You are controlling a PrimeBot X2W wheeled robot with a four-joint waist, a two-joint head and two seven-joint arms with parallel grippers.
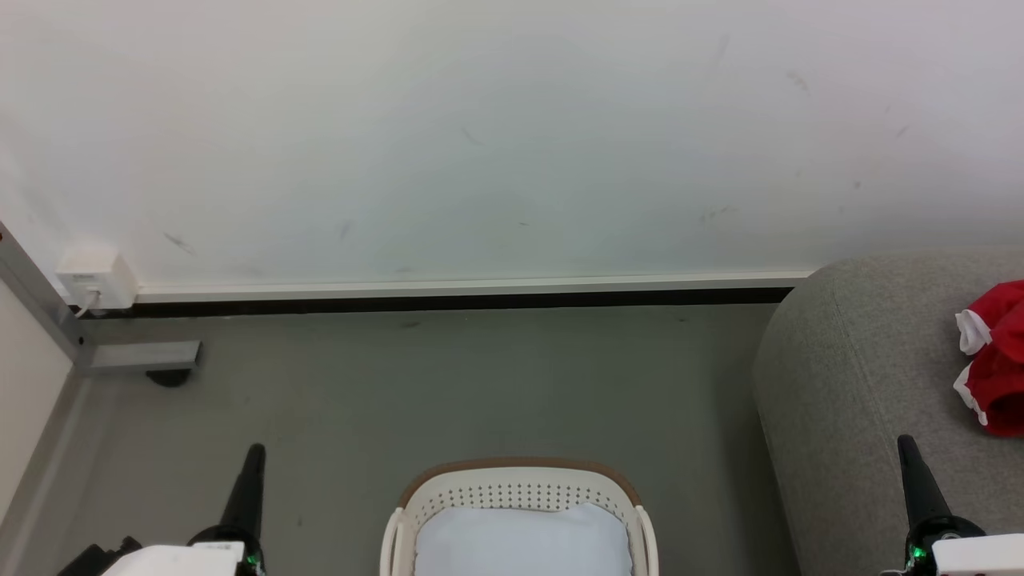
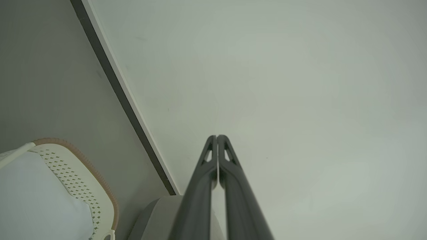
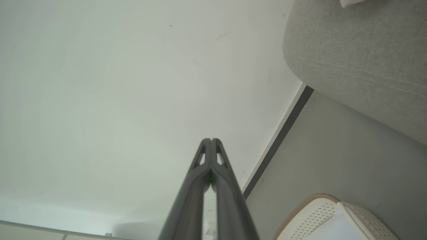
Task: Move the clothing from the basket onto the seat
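The red clothing (image 1: 1000,364), edged with white trim, is seen lying bunched on the grey seat (image 1: 864,376) at the far right of the head view, partly cut off by the picture's edge. The cream laundry basket (image 1: 520,482), with perforated wall and brown rim band, is set on the grey floor (image 1: 448,384) at the bottom centre, left of the seat and apart from it. A pale pad (image 1: 520,544) is laid inside it. The left gripper (image 1: 253,464) is held at the lower left, over the floor, and the right gripper (image 1: 908,456) at the lower right, shown against the seat. In each wrist view the two dark fingers (image 2: 233,176) are pressed together at the tips and nothing is gripped between them. Both are pointed towards the white wall (image 1: 512,144) above the dark skirting (image 1: 480,302).
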